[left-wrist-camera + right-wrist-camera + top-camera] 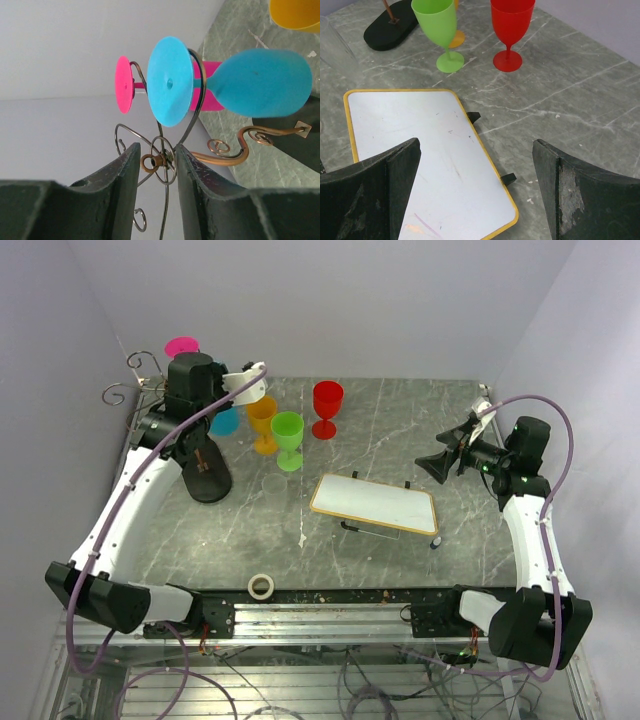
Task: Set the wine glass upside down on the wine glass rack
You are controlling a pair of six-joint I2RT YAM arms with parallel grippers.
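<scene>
Glass: blue wine glass [260, 82] is hung upside down on the wine glass rack [220, 159], just beyond the left jaws, untouched.
Rack: its wire hub is seen between the left jaws.
Left jaws: held apart, nothing gripped.
Right jaws: spread wide above the whiteboard [420, 150] on the table [580, 100].

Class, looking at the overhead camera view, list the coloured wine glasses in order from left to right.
pink wine glass → blue wine glass → orange wine glass → green wine glass → red wine glass
</scene>
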